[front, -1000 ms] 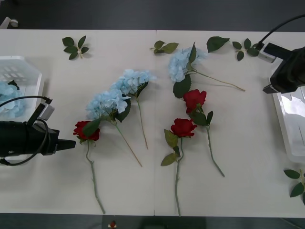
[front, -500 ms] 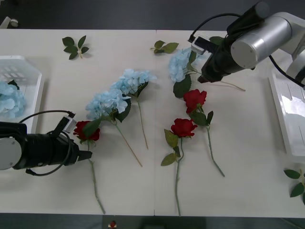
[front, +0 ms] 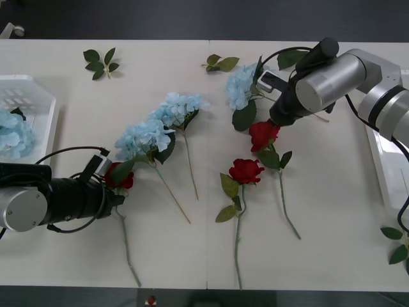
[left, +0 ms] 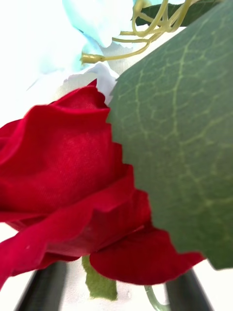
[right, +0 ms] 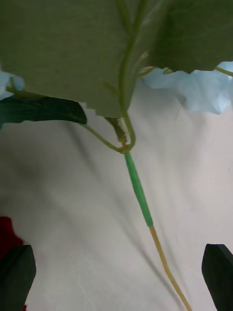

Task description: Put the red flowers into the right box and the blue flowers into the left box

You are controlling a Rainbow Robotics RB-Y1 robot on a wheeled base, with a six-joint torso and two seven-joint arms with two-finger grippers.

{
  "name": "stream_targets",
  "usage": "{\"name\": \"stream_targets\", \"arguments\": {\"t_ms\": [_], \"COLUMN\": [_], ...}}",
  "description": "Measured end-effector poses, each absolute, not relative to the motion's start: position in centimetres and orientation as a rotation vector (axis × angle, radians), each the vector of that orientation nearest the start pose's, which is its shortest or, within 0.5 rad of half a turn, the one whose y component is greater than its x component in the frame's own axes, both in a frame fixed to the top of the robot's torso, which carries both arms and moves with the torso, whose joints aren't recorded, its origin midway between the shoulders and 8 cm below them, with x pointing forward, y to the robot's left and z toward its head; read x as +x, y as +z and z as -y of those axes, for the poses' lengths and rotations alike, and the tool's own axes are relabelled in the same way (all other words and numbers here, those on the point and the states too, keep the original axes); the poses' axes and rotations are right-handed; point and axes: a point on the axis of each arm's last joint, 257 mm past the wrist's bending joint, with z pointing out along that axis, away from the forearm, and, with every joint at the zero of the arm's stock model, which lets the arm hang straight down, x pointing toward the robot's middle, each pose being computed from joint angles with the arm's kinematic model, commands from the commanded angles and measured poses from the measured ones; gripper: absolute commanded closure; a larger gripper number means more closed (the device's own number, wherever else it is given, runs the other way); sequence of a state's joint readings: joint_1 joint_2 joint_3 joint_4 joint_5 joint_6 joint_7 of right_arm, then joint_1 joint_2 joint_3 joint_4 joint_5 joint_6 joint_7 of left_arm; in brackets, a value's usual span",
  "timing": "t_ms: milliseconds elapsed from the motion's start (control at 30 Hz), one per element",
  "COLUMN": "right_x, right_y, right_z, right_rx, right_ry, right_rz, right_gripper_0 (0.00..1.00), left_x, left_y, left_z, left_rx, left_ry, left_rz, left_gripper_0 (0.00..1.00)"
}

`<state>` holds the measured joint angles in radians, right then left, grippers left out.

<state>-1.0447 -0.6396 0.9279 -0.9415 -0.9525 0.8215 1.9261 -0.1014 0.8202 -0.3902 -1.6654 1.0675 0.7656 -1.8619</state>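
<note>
The left arm lies low across the desk point(front: 192, 256), its open claw point(left: 114, 286) straddling a red rose point(front: 118, 176) beside a blue hydrangea point(front: 142, 137). The right arm reaches down, its spread claw point(right: 116, 272) over another hydrangea's stem point(right: 138, 192).

**Hidden and cut off**

In the front view the left gripper point(front: 120, 199) partly covers the leftmost rose point(front: 117, 176). The right arm's body covers the stem of the far blue hydrangea point(front: 242, 86), and that arm's fingertips are out of sight. The left box point(front: 38, 102) and the right box point(front: 387, 167) are both cropped by the frame edges. In the left wrist view the rose bloom point(left: 68, 194) and a large leaf point(left: 189, 155) are cropped and blurred.
</note>
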Motion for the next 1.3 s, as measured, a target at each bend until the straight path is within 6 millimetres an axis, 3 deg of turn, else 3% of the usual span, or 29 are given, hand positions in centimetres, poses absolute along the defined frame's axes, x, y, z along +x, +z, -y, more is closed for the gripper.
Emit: {"name": "stream_targets", "arguments": {"t_ms": [167, 400, 500, 567, 667, 800, 933, 1033, 1067, 1100, 1133, 1167, 1200, 1233, 1300], "right_x": [65.2, 65.5, 65.5, 65.5, 65.5, 65.9, 66.0, 66.4, 66.5, 66.6, 66.6, 66.7, 66.7, 66.7, 66.8], "right_y": [-25.5, -25.5, -25.5, -25.5, -25.5, -25.2, -25.2, -25.0, -24.9, -25.0, -25.2, -25.4, -25.6, -25.7, -26.0], "right_z": [20.2, 20.2, 20.2, 20.2, 20.2, 20.0, 20.1, 20.3, 20.3, 20.3, 20.3, 20.2, 20.0, 19.9, 19.7], "right_rx": [-1.063, -1.047, -1.047, -1.047, -1.047, -1.039, -1.031, -1.018, -1.013, -1.008, -1.004, -1.002, -0.999, -0.999, -1.014], "right_ry": [-0.250, -0.253, -0.253, -0.253, -0.252, -0.249, -0.247, -0.250, -0.250, -0.249, -0.248, -0.246, -0.245, -0.244, -0.248], "right_rz": [-2.210, -2.211, -2.211, -2.211, -2.211, -2.195, -2.193, -2.181, -2.174, -2.172, -2.174, -2.175, -2.175, -2.174, -2.164], "right_gripper_0": [0.00, 0.31, 0.49, 0.62, 0.68, 0.77, 0.79, 0.79, 0.79, 0.79, 0.79, 0.79, 0.79, 0.83, 0.96], "left_x": [43.2, 43.2, 43.2, 43.0, 42.9, 43.5, 43.1, 42.9, 42.9, 42.9, 42.9, 42.8, 42.7, 42.6, 42.4], "left_y": [-36.1, -35.3, -34.3, -33.4, -31.1, -26.5, -23.2, -22.4, -22.4, -22.5, -22.7, -23.0, -23.3, -23.6, -24.0], "left_z": [-24.2, -23.7, -24.4, -25.0, -26.3, -28.9, -31.2, -32.3, -32.4, -32.4, -32.5, -32.6, -32.6, -32.6, -32.5], "left_rx": [0.655, 0.626, 0.619, 0.618, 0.607, 0.564, 0.524, 0.518, 0.519, 0.520, 0.524, 0.530, 0.537, 0.542, 0.548], "left_ry": [-0.331, -0.385, -0.398, -0.414, -0.432, -0.431, -0.430, -0.410, -0.409, -0.406, -0.399, -0.387, -0.378, -0.373, -0.372], "left_rz": [-2.366, -2.367, -2.369, -2.377, -2.393, -2.370, -2.361, -2.371, -2.373, -2.374, -2.378, -2.384, -2.390, -2.396, -2.403], "left_gripper_0": [1.00, 1.00, 1.00, 1.00, 1.00, 1.00, 1.00, 1.00, 0.95, 0.83, 0.49, 0.25, 0.08, 0.01, 0.00]}}
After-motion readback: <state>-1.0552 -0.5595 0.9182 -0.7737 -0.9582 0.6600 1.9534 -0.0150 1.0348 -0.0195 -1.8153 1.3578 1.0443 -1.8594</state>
